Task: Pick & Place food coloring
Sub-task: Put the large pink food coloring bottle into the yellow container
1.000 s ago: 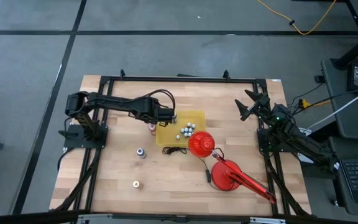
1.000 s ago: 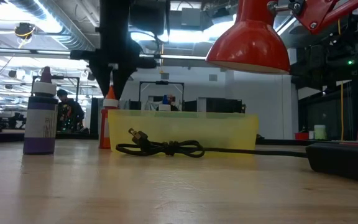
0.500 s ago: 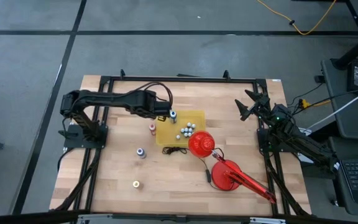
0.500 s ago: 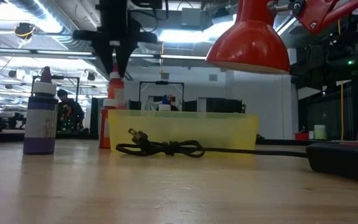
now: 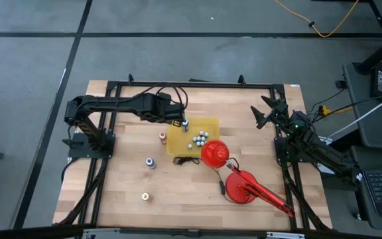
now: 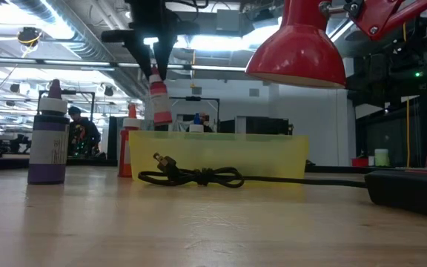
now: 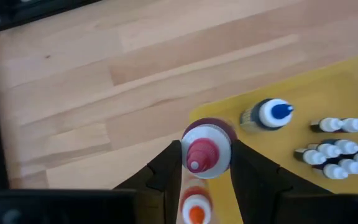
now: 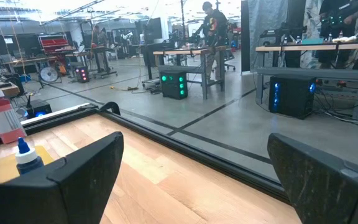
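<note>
Food coloring bottle, pink-capped (image 7: pixel 207 152), is held clamped in the left gripper (image 7: pixel 202 163) above the near edge of the yellow tray (image 5: pixel 176 143), beside a blue-capped bottle (image 7: pixel 272 114) already standing inside. Release is best made once the bottle is lowered upright, clear of its neighbour. The right gripper (image 8: pixel 191 180) is parked, fingers spread, at the table's far side.

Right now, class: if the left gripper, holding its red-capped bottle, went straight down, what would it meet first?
Probably the edge of the yellow tray, beside the blue-capped bottle. The left gripper holds the red-capped bottle right over that edge, so it could land just outside.
</note>
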Robot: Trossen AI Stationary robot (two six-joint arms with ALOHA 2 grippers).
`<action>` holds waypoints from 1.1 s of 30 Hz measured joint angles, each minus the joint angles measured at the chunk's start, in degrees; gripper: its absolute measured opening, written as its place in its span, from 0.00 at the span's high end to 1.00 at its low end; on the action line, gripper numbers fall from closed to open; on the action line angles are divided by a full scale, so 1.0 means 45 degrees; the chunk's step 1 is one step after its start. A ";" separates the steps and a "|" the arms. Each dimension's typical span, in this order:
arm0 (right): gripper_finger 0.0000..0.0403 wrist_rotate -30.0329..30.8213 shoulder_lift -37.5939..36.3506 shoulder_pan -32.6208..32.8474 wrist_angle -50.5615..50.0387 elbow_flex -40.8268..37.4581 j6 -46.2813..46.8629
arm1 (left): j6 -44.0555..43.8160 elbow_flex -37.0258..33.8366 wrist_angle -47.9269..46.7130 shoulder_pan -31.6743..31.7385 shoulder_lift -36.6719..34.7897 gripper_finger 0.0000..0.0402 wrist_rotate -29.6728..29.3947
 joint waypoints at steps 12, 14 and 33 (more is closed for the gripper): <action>0.01 -0.0001 -0.0005 0.0000 -0.0008 0.0000 -0.0002 | 0.1312 0.0006 0.1769 -0.0149 0.1712 0.72 0.0799; 0.01 -0.0001 -0.0005 0.0000 -0.0003 0.0000 0.0000 | 0.1465 0.0001 0.1754 -0.0162 0.2004 0.72 0.0827; 0.01 -0.0001 -0.0005 0.0000 0.0001 0.0000 -0.0002 | 0.2656 -0.0038 0.1842 0.0018 0.3434 0.66 0.0167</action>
